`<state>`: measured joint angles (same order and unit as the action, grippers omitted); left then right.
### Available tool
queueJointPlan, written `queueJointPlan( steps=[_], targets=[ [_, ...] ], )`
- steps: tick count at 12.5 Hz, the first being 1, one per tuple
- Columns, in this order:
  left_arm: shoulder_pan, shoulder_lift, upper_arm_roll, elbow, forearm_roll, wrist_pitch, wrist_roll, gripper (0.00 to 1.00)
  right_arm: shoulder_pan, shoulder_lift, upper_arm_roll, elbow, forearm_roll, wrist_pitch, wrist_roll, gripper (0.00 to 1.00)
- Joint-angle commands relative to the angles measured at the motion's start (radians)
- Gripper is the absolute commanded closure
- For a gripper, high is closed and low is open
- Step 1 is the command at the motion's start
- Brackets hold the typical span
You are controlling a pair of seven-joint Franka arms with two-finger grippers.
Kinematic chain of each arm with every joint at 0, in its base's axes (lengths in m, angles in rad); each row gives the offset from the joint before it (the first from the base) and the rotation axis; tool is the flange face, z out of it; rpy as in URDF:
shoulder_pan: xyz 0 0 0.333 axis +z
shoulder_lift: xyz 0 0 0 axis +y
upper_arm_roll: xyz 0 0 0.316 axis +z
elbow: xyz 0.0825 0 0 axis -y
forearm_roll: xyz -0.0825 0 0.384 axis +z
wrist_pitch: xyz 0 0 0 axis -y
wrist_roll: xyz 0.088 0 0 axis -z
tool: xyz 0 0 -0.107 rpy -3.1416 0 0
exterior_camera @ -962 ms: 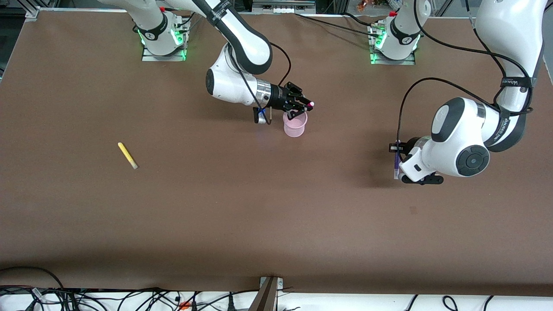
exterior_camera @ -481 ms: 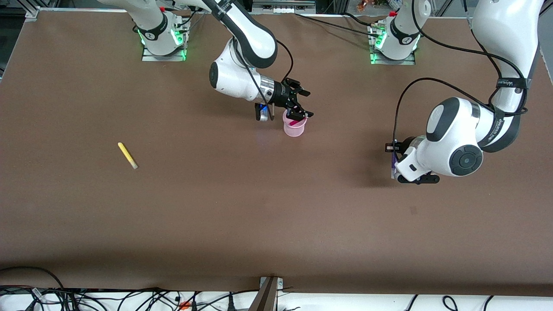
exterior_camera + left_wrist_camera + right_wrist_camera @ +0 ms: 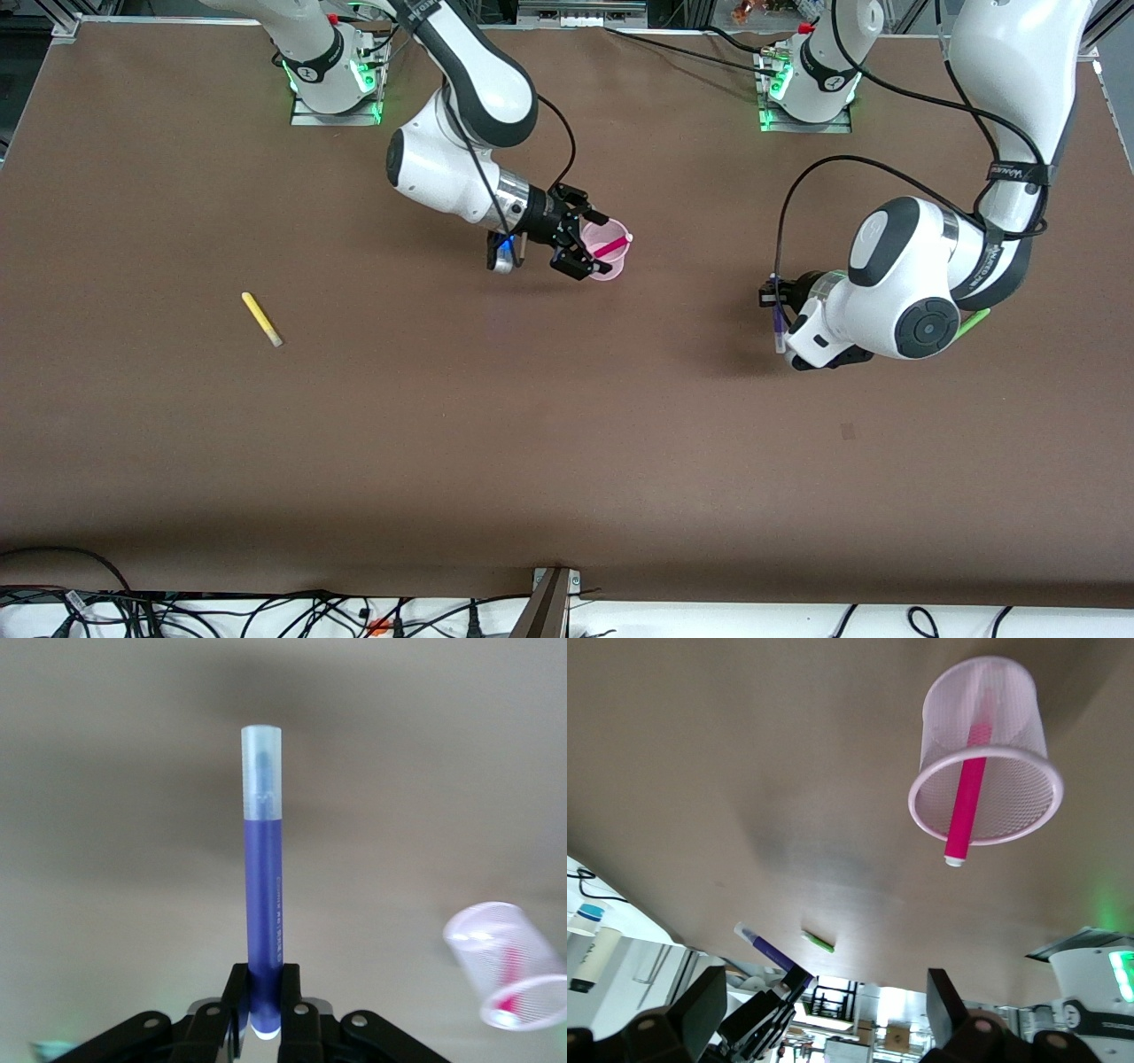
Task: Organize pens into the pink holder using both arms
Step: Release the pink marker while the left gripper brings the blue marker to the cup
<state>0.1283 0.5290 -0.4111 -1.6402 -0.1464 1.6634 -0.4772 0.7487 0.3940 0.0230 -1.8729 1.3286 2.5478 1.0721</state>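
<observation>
Two pens remain on the tabletop (image 3: 567, 443): yellow pen (image 3: 261, 319), lime green pen (image 3: 972, 321). Left claw (image 3: 263, 1028) clamps purple pen (image 3: 264, 904); carry upright toward pink holder (image 3: 606, 252), holding magenta pen (image 3: 609, 245). Right claw (image 3: 578, 242) gapes wide beside it.

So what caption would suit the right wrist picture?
Open right pincer beside the pink holder, with the magenta pen leaning inside.
</observation>
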Motion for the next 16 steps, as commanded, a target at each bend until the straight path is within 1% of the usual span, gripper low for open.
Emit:
queueJointPlan(
  steps=[1,3,4,5,6,7,9,10,11,13,14,16],
  targets=[
    [-0.004,0.040,0.005,0.043,-0.126,-0.031,-0.145,1.00,0.008,-0.060,-0.116,-0.025,-0.202,-0.270,0.043,0.01],
    [-0.004,0.055,0.005,0.045,-0.253,-0.031,-0.275,1.00,0.008,-0.102,-0.220,-0.002,-0.438,-0.502,0.061,0.01],
    [-0.003,0.059,0.005,0.045,-0.318,-0.031,-0.321,1.00,0.008,-0.118,-0.268,0.026,-0.577,-0.608,0.051,0.01],
    [-0.004,0.060,0.003,0.045,-0.349,-0.031,-0.368,1.00,0.008,-0.127,-0.305,0.072,-0.736,-0.712,0.023,0.01],
    [-0.006,0.060,0.002,0.045,-0.383,-0.031,-0.421,1.00,0.006,-0.127,-0.343,0.111,-0.853,-0.816,-0.051,0.01],
    [-0.010,0.063,0.001,0.043,-0.448,-0.031,-0.460,1.00,0.006,-0.127,-0.397,0.144,-0.902,-0.883,-0.143,0.01],
    [-0.033,0.077,0.001,0.042,-0.576,-0.030,-0.516,1.00,0.006,-0.135,-0.521,0.188,-0.914,-0.978,-0.373,0.01],
    [-0.057,0.083,0.003,0.043,-0.637,-0.024,-0.549,1.00,0.006,-0.135,-0.576,0.210,-0.945,-1.007,-0.488,0.01],
    [-0.074,0.086,0.003,0.043,-0.688,-0.018,-0.573,1.00,0.006,-0.135,-0.606,0.221,-1.009,-1.009,-0.574,0.01],
    [-0.102,0.097,0.003,0.028,-0.786,0.007,-0.592,1.00,-0.002,-0.130,-0.626,0.257,-1.130,-1.000,-0.703,0.01],
    [-0.126,0.104,0.003,0.020,-0.821,0.027,-0.593,1.00,-0.005,-0.129,-0.652,0.268,-1.160,-0.985,-0.774,0.02],
    [-0.200,0.109,0.003,-0.021,-0.852,0.141,-0.621,1.00,-0.009,-0.126,-0.708,0.271,-1.163,-0.945,-0.916,0.02]
  ],
)
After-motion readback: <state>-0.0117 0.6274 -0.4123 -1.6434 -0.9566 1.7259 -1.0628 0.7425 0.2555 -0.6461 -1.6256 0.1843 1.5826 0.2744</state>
